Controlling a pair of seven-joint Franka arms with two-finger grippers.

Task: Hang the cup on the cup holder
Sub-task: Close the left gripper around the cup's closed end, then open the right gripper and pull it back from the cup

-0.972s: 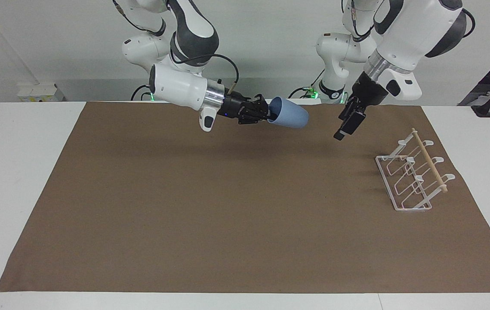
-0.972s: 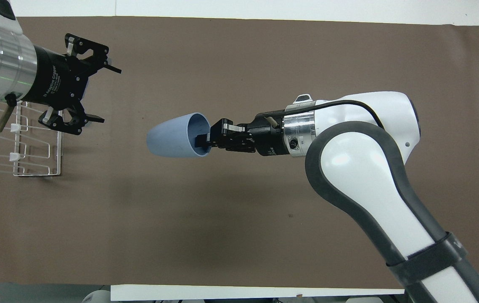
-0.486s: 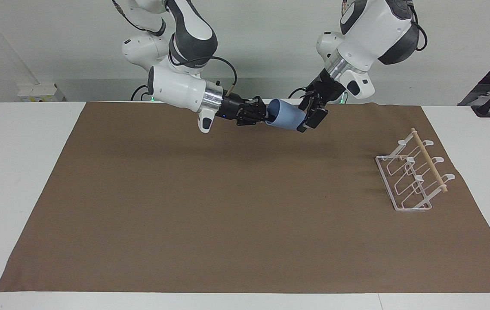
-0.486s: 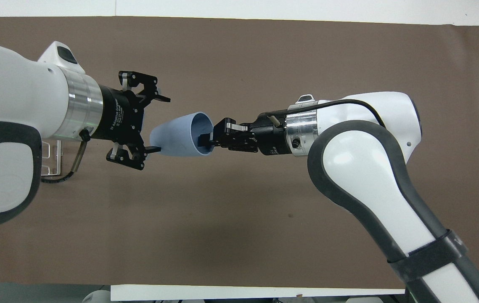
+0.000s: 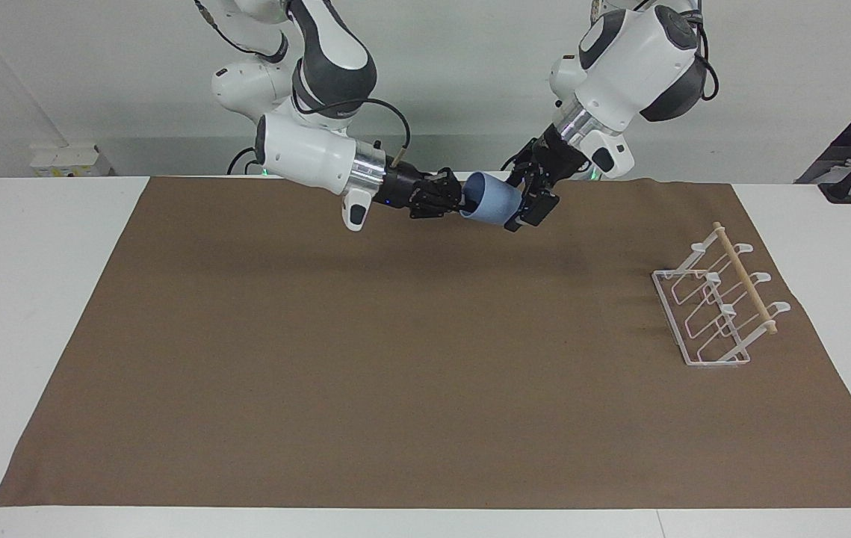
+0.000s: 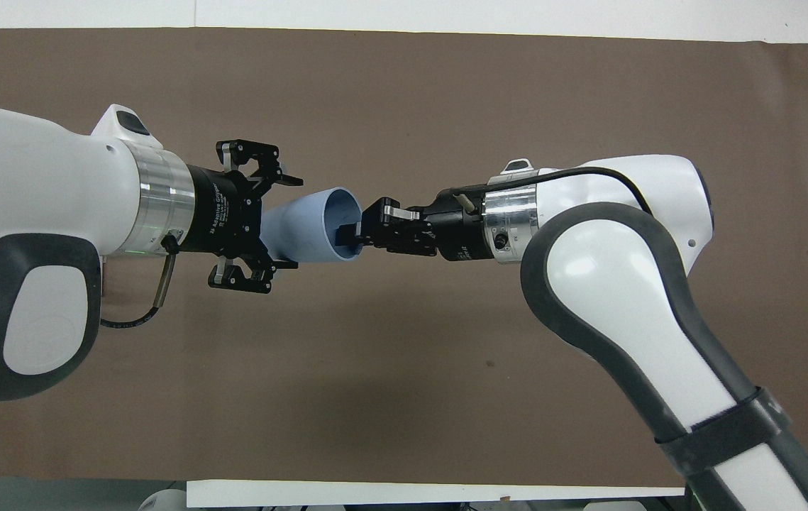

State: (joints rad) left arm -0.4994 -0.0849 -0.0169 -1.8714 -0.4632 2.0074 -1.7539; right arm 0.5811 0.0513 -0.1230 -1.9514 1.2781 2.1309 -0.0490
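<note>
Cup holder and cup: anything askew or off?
Nothing stands out. The cup holder stands upright on the brown mat, empty. The cup lies sideways in mid-air, right gripper pinching its rim, left gripper open around its base.

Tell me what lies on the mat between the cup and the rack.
Nothing: in the facing view the brown mat is bare from under the cup, held up by the right gripper, to the rack.

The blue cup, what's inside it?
One of the right gripper's fingers pokes inside the cup, pinching its rim. The bottom of the cup's inside is hidden.
</note>
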